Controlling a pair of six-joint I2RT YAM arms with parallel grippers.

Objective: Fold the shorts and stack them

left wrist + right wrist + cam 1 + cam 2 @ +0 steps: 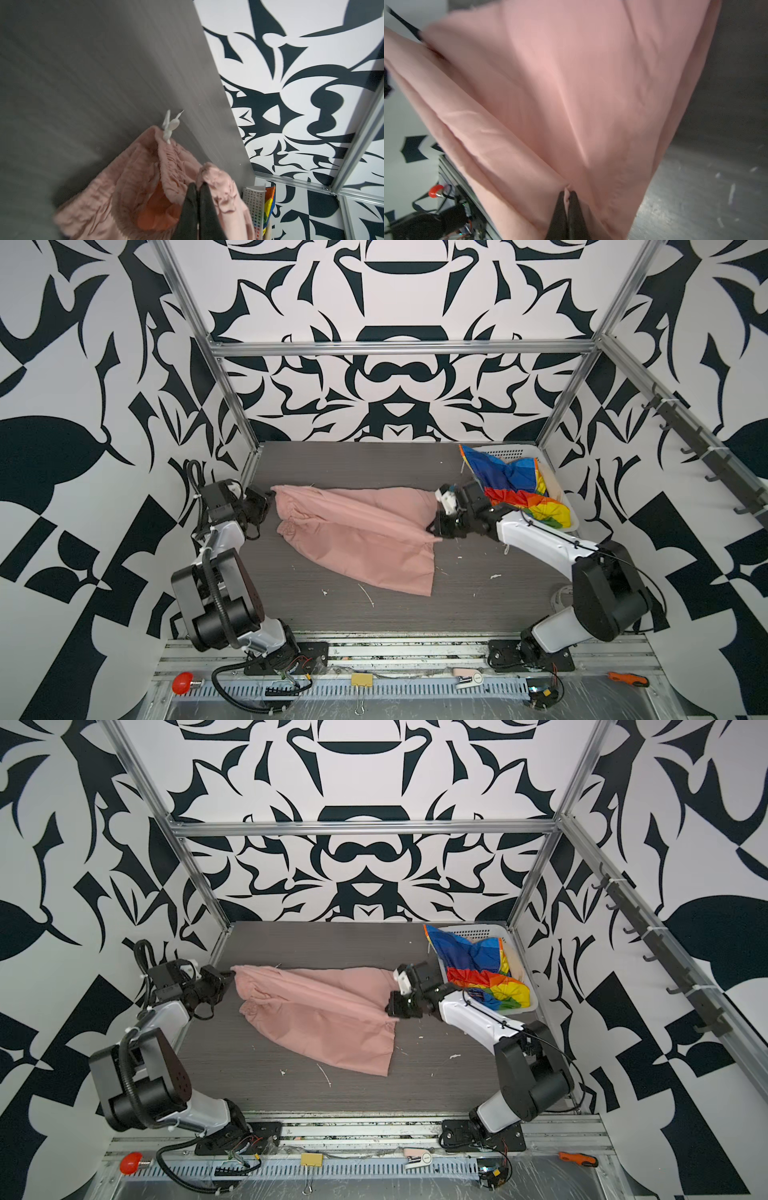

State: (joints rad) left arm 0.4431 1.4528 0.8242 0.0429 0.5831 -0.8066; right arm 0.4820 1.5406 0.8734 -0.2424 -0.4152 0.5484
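Salmon-pink soft cloth shorts (353, 531), frame centre: left jaws shut on the gathered waistband (170, 160), right jaws pinching a leg end (419, 506). Light, floppy, so hold the edges.

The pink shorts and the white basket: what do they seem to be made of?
The pink shorts look like soft, matte woven cloth, perhaps cotton or a blend: the fabric drapes, creases and gathers at the waist. The white basket looks like rigid, smooth plastic: its wall is a regular moulded grid of small holes.
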